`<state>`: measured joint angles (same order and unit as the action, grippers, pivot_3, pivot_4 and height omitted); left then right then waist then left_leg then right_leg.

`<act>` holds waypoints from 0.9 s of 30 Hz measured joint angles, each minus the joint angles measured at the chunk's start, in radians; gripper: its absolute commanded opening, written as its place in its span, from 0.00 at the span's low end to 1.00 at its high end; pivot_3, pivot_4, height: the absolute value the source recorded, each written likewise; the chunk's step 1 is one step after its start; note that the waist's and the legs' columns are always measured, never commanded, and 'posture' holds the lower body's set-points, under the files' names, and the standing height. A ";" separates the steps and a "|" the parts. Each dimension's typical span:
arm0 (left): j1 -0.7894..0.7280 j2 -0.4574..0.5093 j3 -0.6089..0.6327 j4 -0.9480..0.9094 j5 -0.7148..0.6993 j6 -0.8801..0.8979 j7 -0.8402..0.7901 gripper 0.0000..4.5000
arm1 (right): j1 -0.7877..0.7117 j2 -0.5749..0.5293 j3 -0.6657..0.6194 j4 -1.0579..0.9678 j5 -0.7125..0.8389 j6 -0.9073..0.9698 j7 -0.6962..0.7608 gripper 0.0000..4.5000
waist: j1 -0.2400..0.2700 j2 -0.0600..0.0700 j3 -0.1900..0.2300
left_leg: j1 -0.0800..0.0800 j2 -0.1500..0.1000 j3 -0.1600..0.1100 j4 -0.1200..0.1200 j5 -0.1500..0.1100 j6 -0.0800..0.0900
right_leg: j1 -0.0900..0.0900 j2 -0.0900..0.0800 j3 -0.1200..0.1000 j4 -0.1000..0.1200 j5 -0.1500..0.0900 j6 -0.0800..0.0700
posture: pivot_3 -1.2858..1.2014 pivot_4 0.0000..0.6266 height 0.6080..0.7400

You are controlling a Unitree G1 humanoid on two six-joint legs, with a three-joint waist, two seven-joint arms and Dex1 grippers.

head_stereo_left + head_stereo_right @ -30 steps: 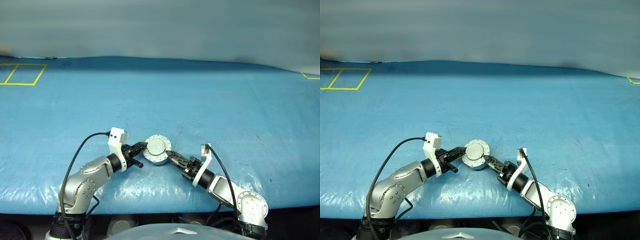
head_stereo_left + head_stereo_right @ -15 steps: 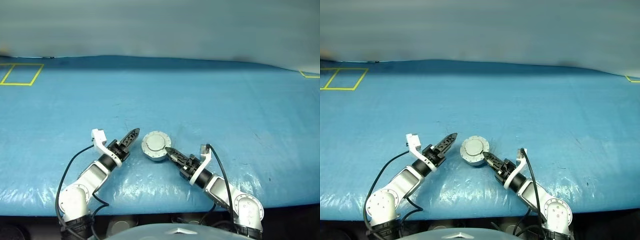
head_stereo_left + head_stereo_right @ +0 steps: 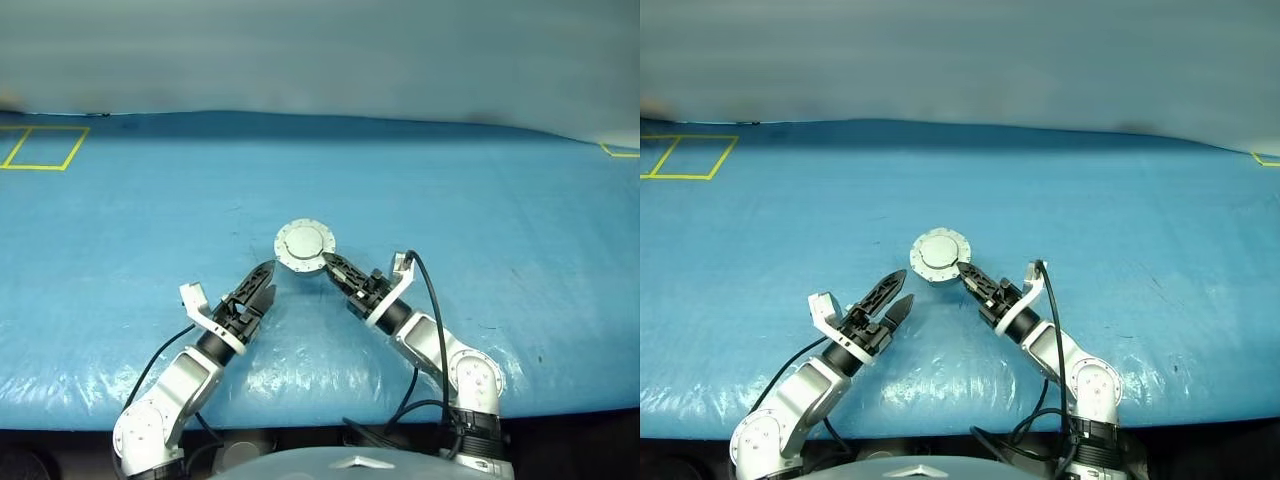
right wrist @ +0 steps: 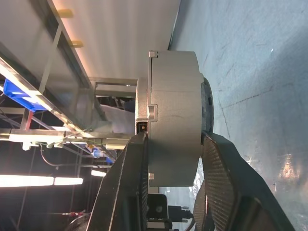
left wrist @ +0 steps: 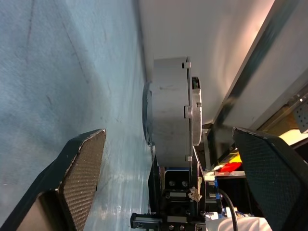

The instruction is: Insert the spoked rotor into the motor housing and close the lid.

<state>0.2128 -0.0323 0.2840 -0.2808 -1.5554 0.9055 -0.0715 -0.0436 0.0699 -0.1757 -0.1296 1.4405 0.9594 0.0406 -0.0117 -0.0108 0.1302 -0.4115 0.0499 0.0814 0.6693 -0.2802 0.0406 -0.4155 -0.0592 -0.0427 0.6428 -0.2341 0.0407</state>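
The motor housing (image 3: pixel 304 246) is a round silver unit with a flat flanged lid (image 3: pixel 938 252) on top. It hangs just above the blue table. My right gripper (image 3: pixel 327 263) is shut on its rim from the near right, one finger (image 4: pixel 129 185) on the lid side and the other on the underside. My left gripper (image 3: pixel 904 286) stands open to the housing's near left, apart from it, and its fingers (image 5: pixel 81 169) frame the housing's side wall (image 5: pixel 171 113) from a distance. The spoked rotor is hidden.
The blue sheet covers the table (image 3: pixel 480 200) all round. Yellow tape squares (image 3: pixel 40 148) mark the far left corner, and a yellow mark (image 3: pixel 620 152) sits at the far right edge. The near table edge runs just under both arms.
My left gripper opened wide, rolled and drew back to the near left. My right gripper carried the housing forward and up, away from the table's near edge.
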 measured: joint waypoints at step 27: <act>-0.077 0.065 -0.045 0.207 0.101 -0.024 -0.250 0.52 | 0.064 -0.039 0.112 -0.037 0.012 0.036 -0.024 0.27 | -0.001 0.002 -0.001 | 0.000 0.000 0.001 0.011 0.000 0.006 | 0.003 -0.002 0.001 0.002 0.001 -0.002 | 0.52 0.24 1.00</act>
<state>0.1362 0.0328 0.2386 -0.0736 -1.4548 0.8817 -0.3218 0.0206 0.0307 -0.0641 -0.1668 1.4524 0.9951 0.0163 -0.0124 -0.0085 0.1288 -0.4120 0.0500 0.0819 0.6804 -0.2803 0.0462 -0.4124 -0.0611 -0.0421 0.6449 -0.2334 0.0390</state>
